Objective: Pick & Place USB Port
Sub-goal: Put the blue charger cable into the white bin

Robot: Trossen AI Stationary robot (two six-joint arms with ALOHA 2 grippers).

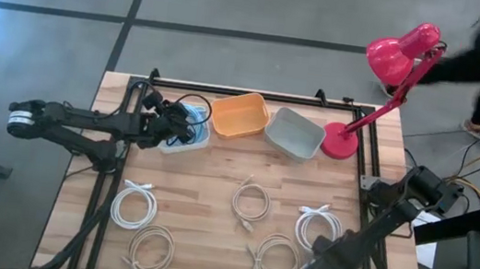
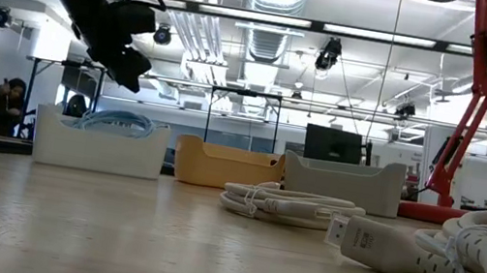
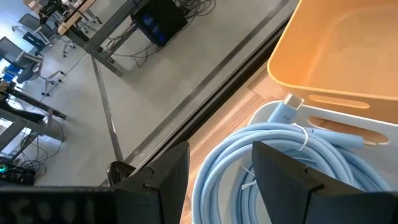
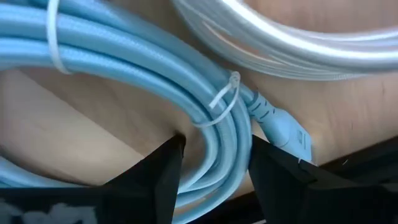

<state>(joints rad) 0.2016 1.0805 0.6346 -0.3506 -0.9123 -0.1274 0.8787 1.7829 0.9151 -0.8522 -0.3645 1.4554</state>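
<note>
Light-blue USB cable coil (image 4: 124, 68), braided and bound with white zip ties, lies on the wooden table (image 1: 216, 173) at its front right corner. The right gripper (image 4: 211, 168) straddles its strands, fingers apart. A second blue coil (image 3: 298, 168) fills the white bin (image 1: 186, 137), beside the smooth orange bin (image 1: 240, 116). The left gripper (image 3: 217, 177) hovers above it, fingers parted and empty.

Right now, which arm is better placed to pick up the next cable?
Right. The right claw is down straddling a blue cable coil at the table's near right corner, while the left claw hangs open above the white bin.
</note>
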